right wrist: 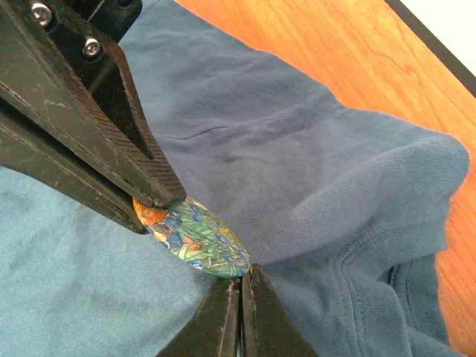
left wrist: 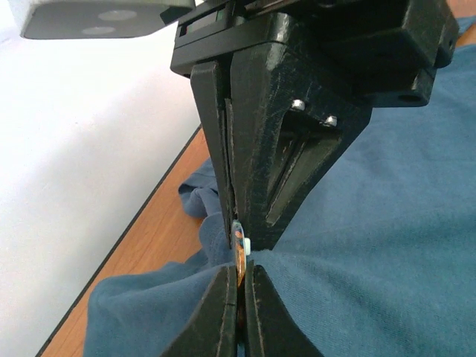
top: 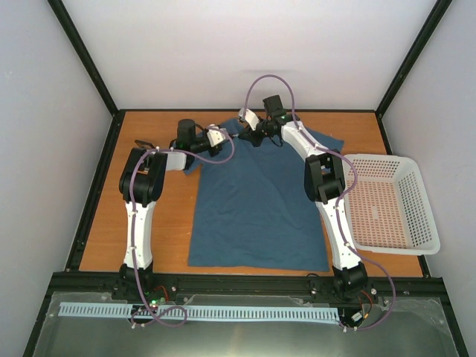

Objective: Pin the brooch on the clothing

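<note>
The clothing (top: 256,208), a dark teal T-shirt, lies flat on the table with its collar at the far end. Both grippers meet at the collar. The brooch (right wrist: 197,236) is an oval disc patterned in green, blue and orange, resting against the fabric. My left gripper (left wrist: 240,286) is shut on the orange end of the brooch (left wrist: 239,253), seen edge-on here. My right gripper (right wrist: 242,286) is shut on the opposite edge, and the shirt fabric (right wrist: 312,156) puckers toward its tips. In the top view the left gripper (top: 225,138) and right gripper (top: 245,136) nearly touch, and the brooch is hidden between them.
A white mesh basket (top: 379,158) stands at the right side of the table, next to the right arm. Bare wooden table (top: 160,223) lies left of the shirt. A black frame edges the table, with white walls behind it.
</note>
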